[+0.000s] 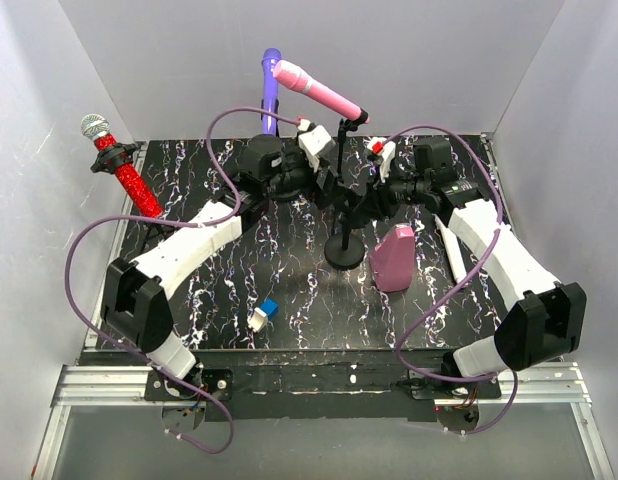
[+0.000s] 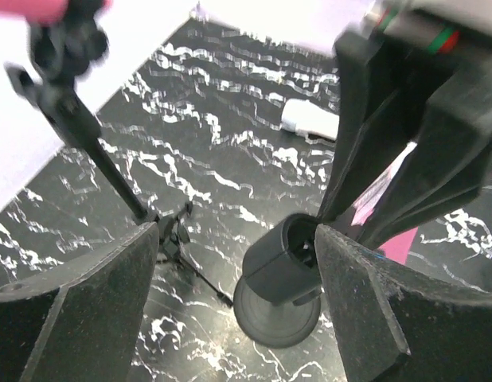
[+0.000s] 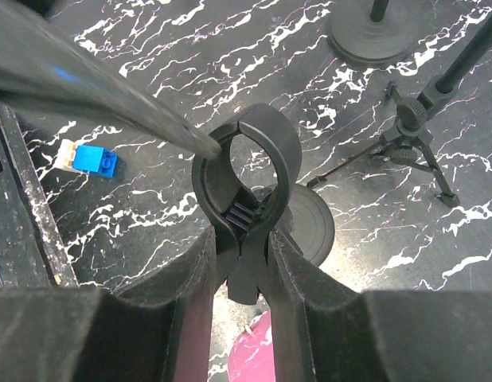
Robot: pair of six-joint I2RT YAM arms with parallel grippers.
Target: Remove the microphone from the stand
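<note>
pink bottle point(image 1: 394, 258) & blue block point(image 1: 270, 307) touching a white block point(image 1: 258, 320), on black marbled table point(image 1: 229, 290).

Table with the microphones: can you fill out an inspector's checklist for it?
Surface: black marbled table, white veins.
Job's things: pink microphone sits in the tripod stand; the clip on the round-based stand is empty.
Clutter: purple microphone, red microphone, pink container, blue block.
Grippers: left gripper open; right gripper shut on the clip.
Cables: purple cables hang in big loops.
Surroundings: white walls on three sides.
</note>
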